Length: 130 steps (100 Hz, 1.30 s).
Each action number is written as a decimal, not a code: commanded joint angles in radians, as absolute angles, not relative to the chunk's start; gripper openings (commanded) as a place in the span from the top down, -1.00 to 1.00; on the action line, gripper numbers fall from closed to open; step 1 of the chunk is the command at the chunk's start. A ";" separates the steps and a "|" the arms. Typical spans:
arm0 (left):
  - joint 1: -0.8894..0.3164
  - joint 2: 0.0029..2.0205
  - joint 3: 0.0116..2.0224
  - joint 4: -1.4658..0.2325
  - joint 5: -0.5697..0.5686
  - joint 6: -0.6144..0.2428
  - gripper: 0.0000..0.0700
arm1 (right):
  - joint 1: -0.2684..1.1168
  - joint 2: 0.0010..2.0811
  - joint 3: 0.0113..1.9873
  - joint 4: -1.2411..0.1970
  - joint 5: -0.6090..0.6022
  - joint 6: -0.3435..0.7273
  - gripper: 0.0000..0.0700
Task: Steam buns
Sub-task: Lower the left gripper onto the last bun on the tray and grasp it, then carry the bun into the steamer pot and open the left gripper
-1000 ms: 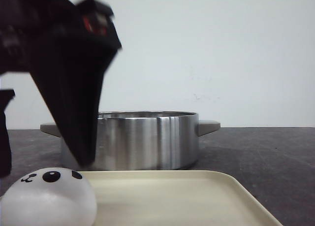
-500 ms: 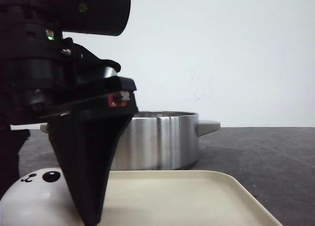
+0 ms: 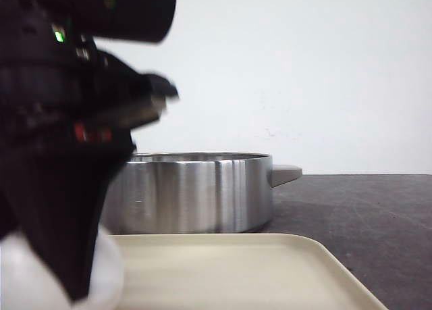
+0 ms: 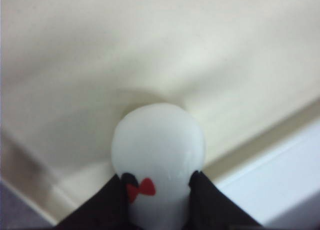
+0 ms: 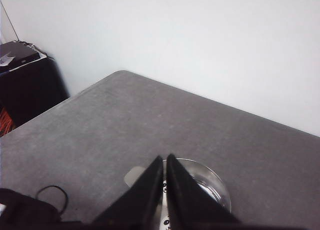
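Observation:
One white bun (image 4: pixel 157 145) sits in the near left corner of the cream tray (image 3: pixel 236 269). My left gripper (image 4: pixel 159 182) is shut on it, the black fingers (image 4: pixel 107 207) pressing in its sides beside a red bow mark. From the front the left arm hides most of that bun (image 3: pixel 106 277), including its face. The steel pot (image 3: pixel 196 192) stands just behind the tray. My right gripper (image 5: pixel 164 162) hangs shut high above the pot (image 5: pixel 212 187). A white bun (image 5: pixel 163 215) with dark face marks shows in the slit between its fingers.
The pot's side handle (image 3: pixel 285 173) sticks out to the right. The dark grey table (image 3: pixel 364 215) runs to a white wall. A dark cabinet (image 5: pixel 25 84) stands beyond the table's edge. A black cable loop (image 5: pixel 50 197) lies near the left arm.
The left gripper dropped from in front of the pot to the bun at the tray's left corner. It now covers the bun's panda face.

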<state>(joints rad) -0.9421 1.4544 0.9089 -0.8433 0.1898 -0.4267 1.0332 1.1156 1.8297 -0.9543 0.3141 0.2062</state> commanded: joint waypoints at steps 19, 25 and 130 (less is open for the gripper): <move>-0.950 1.306 1.159 -0.846 0.136 -0.406 0.97 | 1.045 1.122 1.847 -0.944 0.315 0.205 1.00; -0.932 1.304 1.227 -0.851 0.097 -0.390 0.97 | 1.045 1.122 1.847 -0.943 0.315 0.205 1.00; -0.543 1.877 1.464 -0.900 0.025 -0.222 -0.20 | 1.045 1.122 1.847 -1.029 0.321 0.281 1.00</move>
